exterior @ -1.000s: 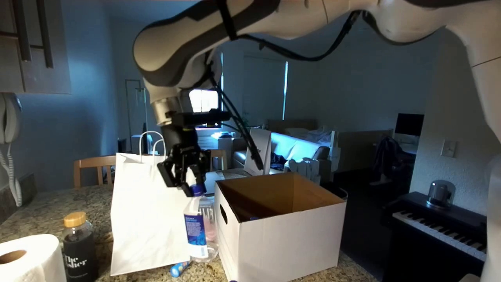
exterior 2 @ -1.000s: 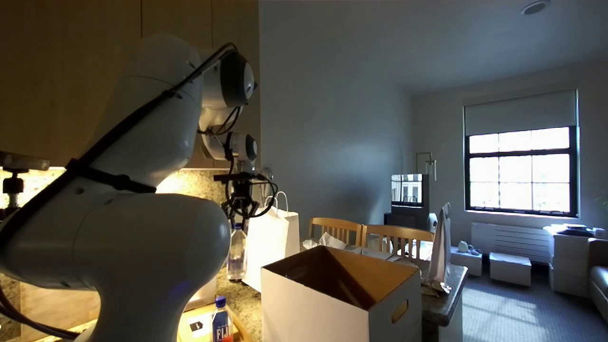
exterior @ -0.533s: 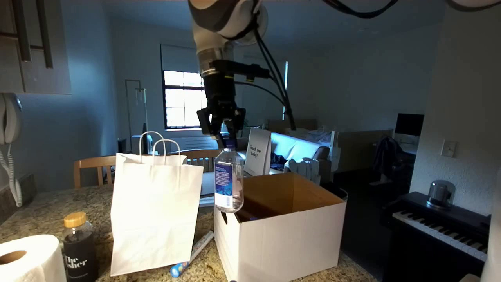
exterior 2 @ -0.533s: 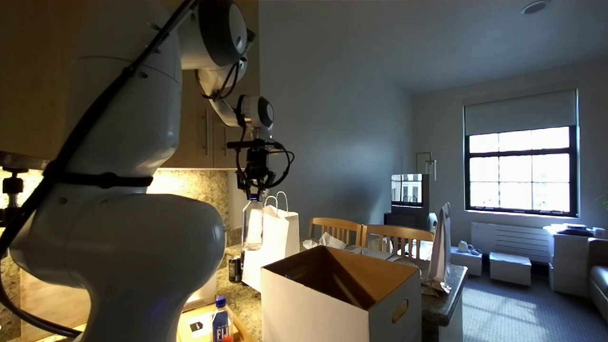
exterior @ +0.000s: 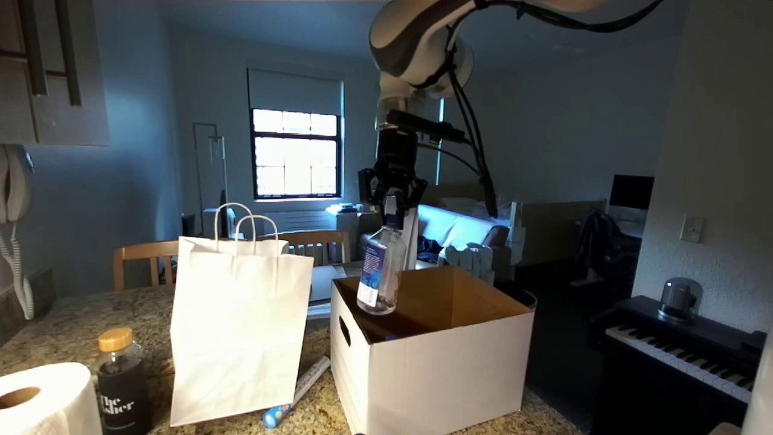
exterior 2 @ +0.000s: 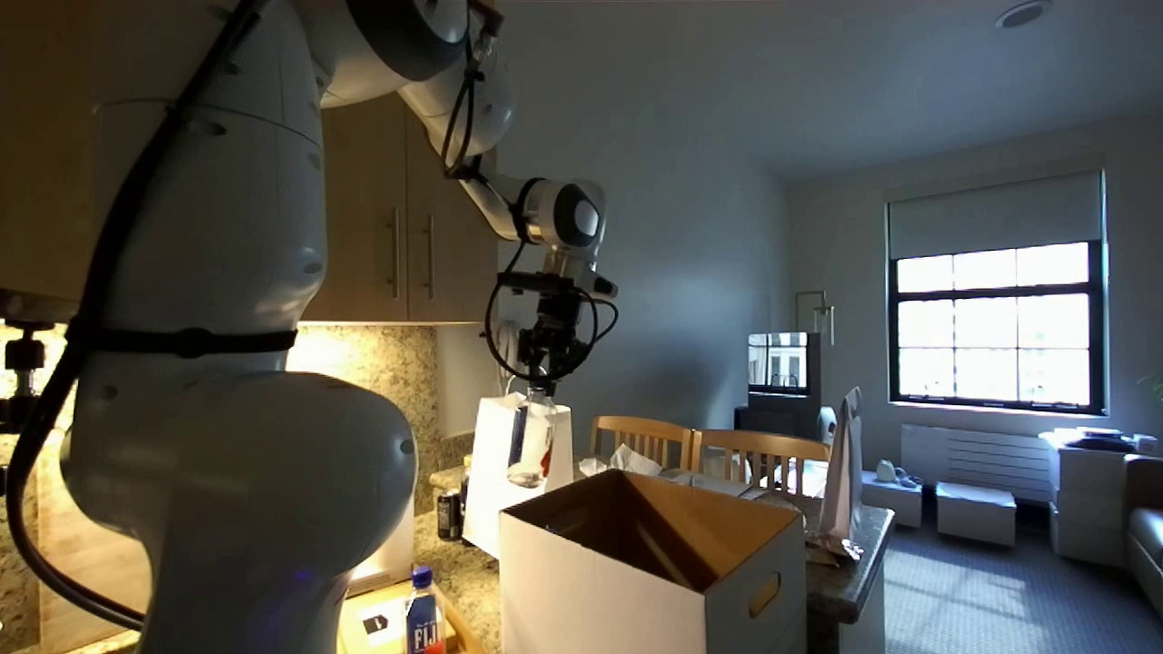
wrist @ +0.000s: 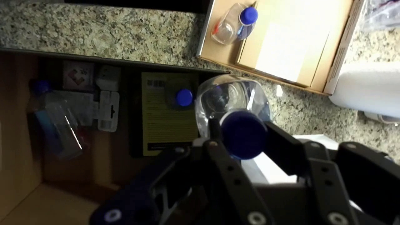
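My gripper [wrist: 243, 134] is shut on the blue cap [wrist: 244, 136] of a clear plastic bottle, one finger on each side of the cap. In both exterior views the bottle [exterior: 383, 272] hangs slightly tilted below the fingers, by the rim of an uncovered white cardboard box [exterior 2: 600, 586]. Whether it touches the rim I cannot tell. Inside the box, the wrist view shows a lying bottle [wrist: 57, 122], a yellow-green printed package [wrist: 168, 125], a second blue cap [wrist: 184, 97] and small white packages [wrist: 107, 112].
A white paper bag [exterior: 241, 332] stands beside the box, with a blue-and-white tube [exterior: 309, 379] lying between them. Also on the counter are a paper roll [exterior: 54, 399], a wood-lidded bottle [exterior: 122, 386], a black can [exterior 2: 449, 515] and a FIJI bottle [exterior 2: 423, 622] in a cardboard tray [wrist: 325, 84].
The bottle has risen off the counter in my grip, then come across past the paper bag to the box's rim, dipping slightly lately. The box and bag have stayed put.
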Robot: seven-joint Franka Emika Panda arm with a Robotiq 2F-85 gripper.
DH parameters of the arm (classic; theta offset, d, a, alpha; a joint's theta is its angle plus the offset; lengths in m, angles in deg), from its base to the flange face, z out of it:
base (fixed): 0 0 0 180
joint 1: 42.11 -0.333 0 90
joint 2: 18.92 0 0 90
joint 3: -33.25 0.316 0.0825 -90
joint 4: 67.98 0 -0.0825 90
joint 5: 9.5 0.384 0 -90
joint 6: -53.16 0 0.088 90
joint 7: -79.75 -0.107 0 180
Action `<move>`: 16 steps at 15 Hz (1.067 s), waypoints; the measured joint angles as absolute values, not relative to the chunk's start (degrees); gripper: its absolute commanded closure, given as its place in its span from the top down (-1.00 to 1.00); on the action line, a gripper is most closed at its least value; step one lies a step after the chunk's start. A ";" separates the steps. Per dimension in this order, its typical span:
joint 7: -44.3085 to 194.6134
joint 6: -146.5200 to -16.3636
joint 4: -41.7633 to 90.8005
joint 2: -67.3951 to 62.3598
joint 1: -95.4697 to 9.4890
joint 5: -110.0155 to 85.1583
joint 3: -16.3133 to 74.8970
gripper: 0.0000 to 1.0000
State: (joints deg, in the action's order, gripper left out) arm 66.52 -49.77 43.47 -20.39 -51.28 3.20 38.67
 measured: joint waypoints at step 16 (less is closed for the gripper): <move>46.47 -60.13 53.09 -20.07 -45.92 9.54 34.65 -0.71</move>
State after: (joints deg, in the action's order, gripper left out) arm 46.47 -60.13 53.09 -20.07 -45.92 9.54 34.65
